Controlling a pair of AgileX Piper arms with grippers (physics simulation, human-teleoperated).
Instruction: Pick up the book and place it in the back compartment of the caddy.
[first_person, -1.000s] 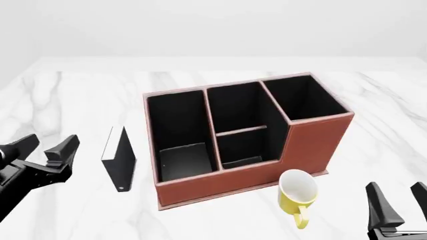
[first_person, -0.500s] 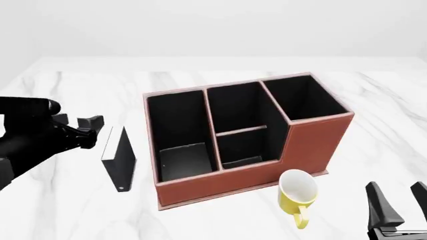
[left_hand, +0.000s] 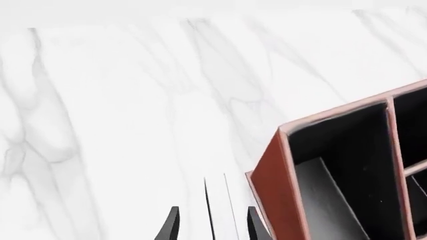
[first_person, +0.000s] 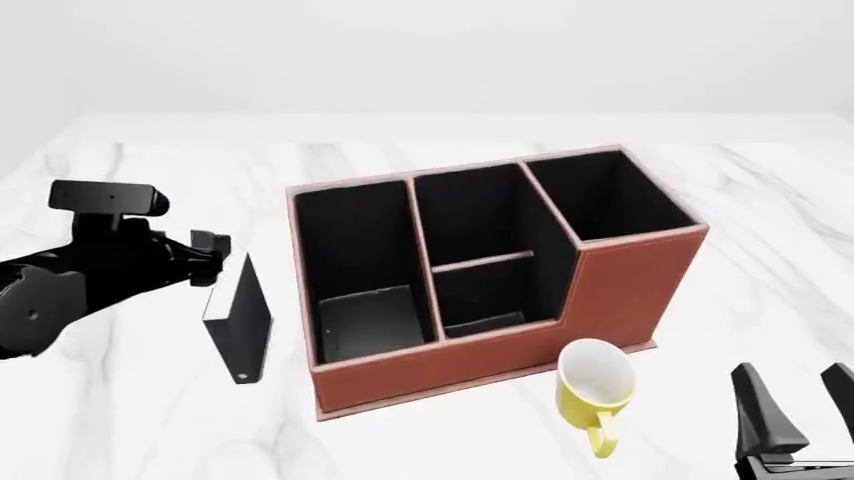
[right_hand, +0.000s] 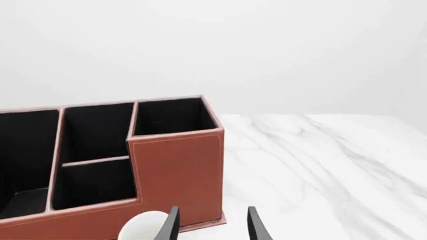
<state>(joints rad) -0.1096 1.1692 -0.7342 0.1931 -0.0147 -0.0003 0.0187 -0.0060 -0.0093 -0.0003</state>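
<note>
The black book (first_person: 242, 322) stands upright on the marble table, just left of the caddy (first_person: 441, 365). My left gripper (first_person: 214, 257) is open and hangs at the book's far top corner. In the left wrist view the book's top edge (left_hand: 217, 200) runs between the fingers of the left gripper (left_hand: 213, 212), apart from both. The back compartment (first_person: 483, 300) is the rear half of the middle section, black-lined and empty; it also shows in the right wrist view (right_hand: 93, 182). My right gripper (first_person: 790, 375) is open and empty at the front right.
A yellow mug (first_person: 594, 385) stands upright in front of the caddy, between the caddy and my right gripper; its rim (right_hand: 141, 226) shows in the right wrist view. The caddy's left wall (left_hand: 275, 190) stands close beside the book.
My left arm has risen and moved right, ending over the book's top edge with the gripper pointing down. The book, caddy, mug and right arm have not moved.
</note>
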